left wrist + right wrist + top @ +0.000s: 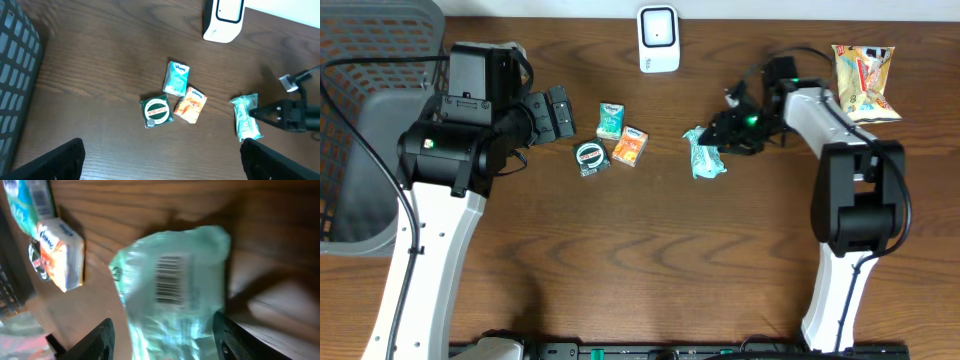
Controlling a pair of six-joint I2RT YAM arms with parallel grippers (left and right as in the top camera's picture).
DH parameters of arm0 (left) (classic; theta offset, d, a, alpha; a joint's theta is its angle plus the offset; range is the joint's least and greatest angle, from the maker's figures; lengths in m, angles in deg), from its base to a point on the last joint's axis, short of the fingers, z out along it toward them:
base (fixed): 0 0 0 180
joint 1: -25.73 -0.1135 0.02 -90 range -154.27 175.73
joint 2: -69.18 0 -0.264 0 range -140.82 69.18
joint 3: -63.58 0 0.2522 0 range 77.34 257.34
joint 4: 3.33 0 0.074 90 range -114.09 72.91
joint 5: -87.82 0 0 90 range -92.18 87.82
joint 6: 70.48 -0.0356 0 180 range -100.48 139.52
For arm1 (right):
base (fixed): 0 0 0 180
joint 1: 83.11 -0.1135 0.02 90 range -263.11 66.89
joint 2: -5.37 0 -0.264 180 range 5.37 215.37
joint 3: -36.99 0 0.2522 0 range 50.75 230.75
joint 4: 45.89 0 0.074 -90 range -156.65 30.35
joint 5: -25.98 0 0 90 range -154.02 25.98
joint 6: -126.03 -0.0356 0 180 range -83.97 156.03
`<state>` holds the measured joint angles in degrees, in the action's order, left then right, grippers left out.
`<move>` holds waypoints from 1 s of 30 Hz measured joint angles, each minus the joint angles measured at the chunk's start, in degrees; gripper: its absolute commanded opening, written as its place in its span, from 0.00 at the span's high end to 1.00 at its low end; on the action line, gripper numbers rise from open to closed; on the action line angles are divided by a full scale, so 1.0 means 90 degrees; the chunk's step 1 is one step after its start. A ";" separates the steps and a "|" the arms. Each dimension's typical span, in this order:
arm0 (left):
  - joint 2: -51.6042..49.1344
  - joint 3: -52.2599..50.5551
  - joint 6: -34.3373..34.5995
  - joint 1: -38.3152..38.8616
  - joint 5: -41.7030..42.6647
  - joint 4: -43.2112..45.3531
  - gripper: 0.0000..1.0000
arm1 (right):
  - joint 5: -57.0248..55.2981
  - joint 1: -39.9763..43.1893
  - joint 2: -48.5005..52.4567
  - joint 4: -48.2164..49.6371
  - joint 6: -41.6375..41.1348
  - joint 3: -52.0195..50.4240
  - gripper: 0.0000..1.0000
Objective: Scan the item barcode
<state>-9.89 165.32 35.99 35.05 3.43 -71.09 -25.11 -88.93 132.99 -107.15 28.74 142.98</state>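
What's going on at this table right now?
Two robot arms are set up to scan a barcode. The right claw is down at a green packet lying on the table, with both fingers at its right edge and the barcode facing up. It's unclear whether it's gripping. The white scanner stands at the far edge, away from the packet. The left claw hangs open above the small packs, holding nothing.

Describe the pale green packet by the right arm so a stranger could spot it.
From the white scanner at the table's far edge, look toward the right gripper. The pale green crinkly packet lies at its tips, alone, away from the three-item cluster.
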 measured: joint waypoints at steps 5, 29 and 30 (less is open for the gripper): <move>0.0000 0.0000 0.0000 0.0000 0.0000 0.0000 0.02 | -0.0355 -0.0398 0.0000 0.0287 0.0056 -0.0092 0.64; 0.0000 0.0000 -0.0002 0.0000 0.0000 -0.0002 0.02 | -0.2817 -0.1161 -0.0002 -0.2322 0.0289 0.1175 0.88; 0.0000 0.0000 -0.0002 0.0000 0.0000 0.0000 0.02 | -0.2822 -0.1229 0.0000 -0.2093 0.0296 0.1013 0.93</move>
<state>-9.89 165.32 35.97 35.05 3.43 -71.09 -50.50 -99.99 132.99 -125.99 31.41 152.09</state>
